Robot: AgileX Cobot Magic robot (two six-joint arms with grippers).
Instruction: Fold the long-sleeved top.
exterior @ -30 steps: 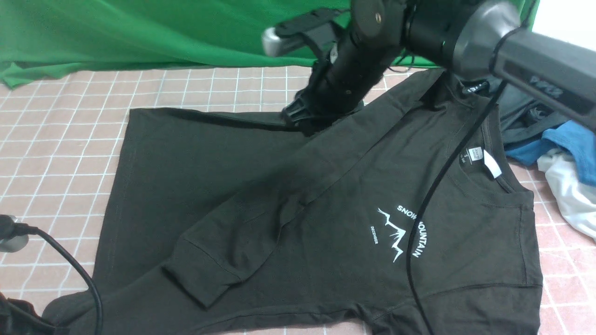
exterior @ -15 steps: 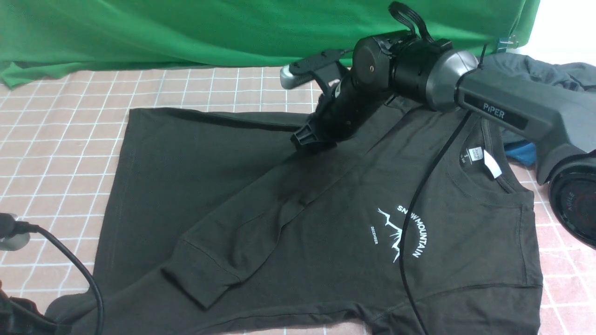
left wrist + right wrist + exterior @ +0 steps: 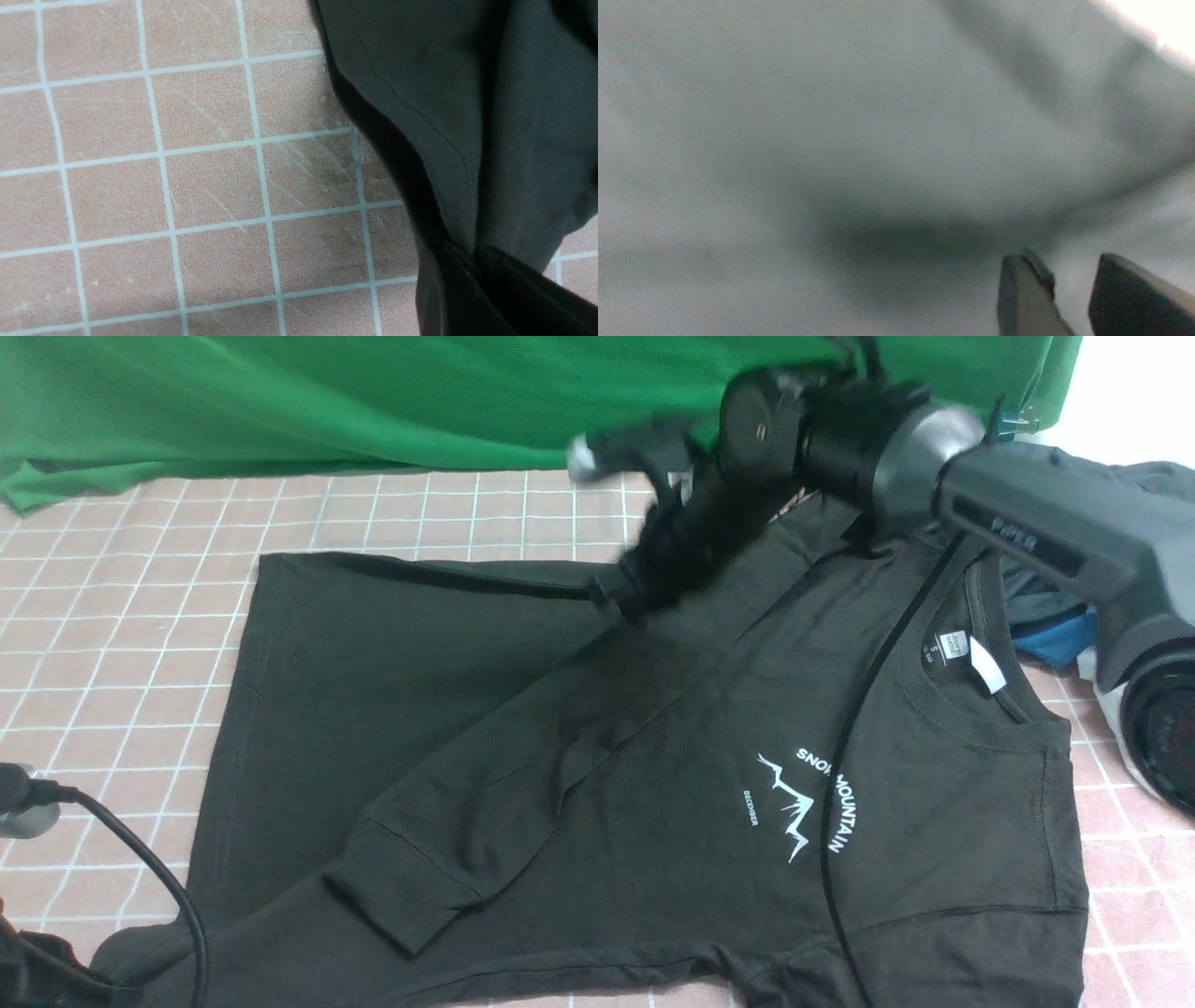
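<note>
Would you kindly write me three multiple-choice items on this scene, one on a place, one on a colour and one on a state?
1. Where does the cuff of the folded sleeve lie?
A) on the body of the long-sleeved top
B) on the green cloth
C) off the table

2. What colour is the chest print?
A) red
B) white
C) yellow

3. How is the left gripper?
A) wide open over bare tiles
B) holding a blue shirt
C) shut on the top's fabric

Answers: 1 A, the cuff rests on black fabric; 2 B, the lettering shows white on black; 3 C, the left wrist view shows dark cloth pinched in its jaws.
</note>
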